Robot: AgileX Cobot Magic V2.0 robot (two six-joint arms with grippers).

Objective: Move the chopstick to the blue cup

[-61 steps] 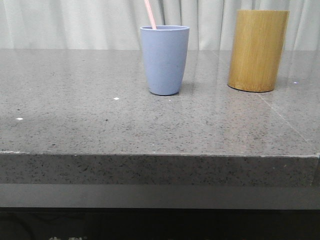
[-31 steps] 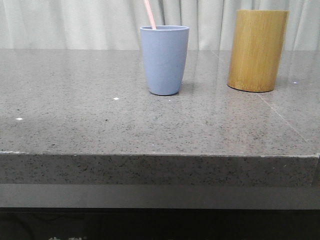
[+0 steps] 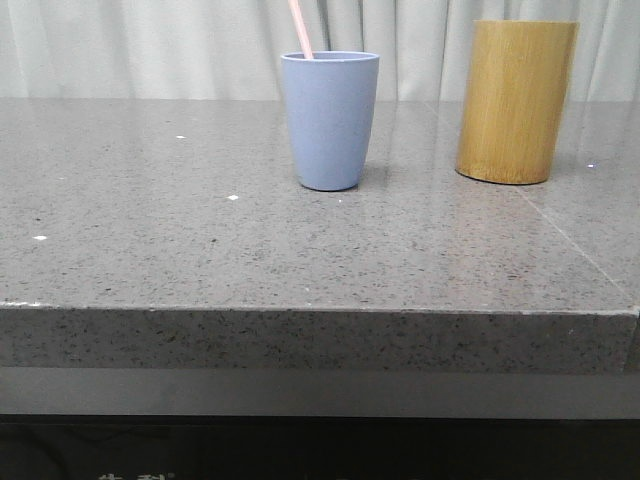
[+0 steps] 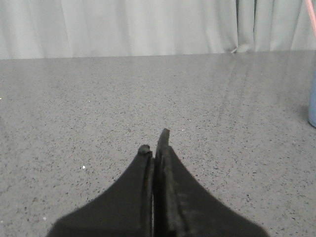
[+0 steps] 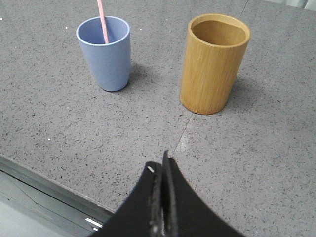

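**Chopstick stands in blue cup, both grippers closed and empty**

Front view: a matte light blue plastic cup [image 3: 329,120] stands upright on the speckled grey stone table [image 3: 200,250]. A thin pale pink chopstick [image 3: 300,28] rises out of the cup's mouth, leaning toward the robot's left, its upper end cut off by the frame edge. A taller yellow-brown bamboo cylinder holder [image 3: 515,100] stands to the cup's right, apart from it. A pale pleated curtain [image 3: 150,45] hangs behind the table. Neither arm shows here.

Left wrist view: the left gripper [image 4: 154,143] hovers over bare table with its black fingers pressed together, nothing between them. A sliver of the blue cup [image 4: 312,98] and of the pink chopstick [image 4: 311,17] shows at the frame edge.

Right wrist view: the right gripper [image 5: 160,165] has its fingers pressed together and holds nothing, near the table's front edge. The blue cup [image 5: 106,57] holds the chopstick [image 5: 102,22], which rests against the inside wall. The bamboo holder [image 5: 212,64] stands beside it, its visible interior showing only wood.
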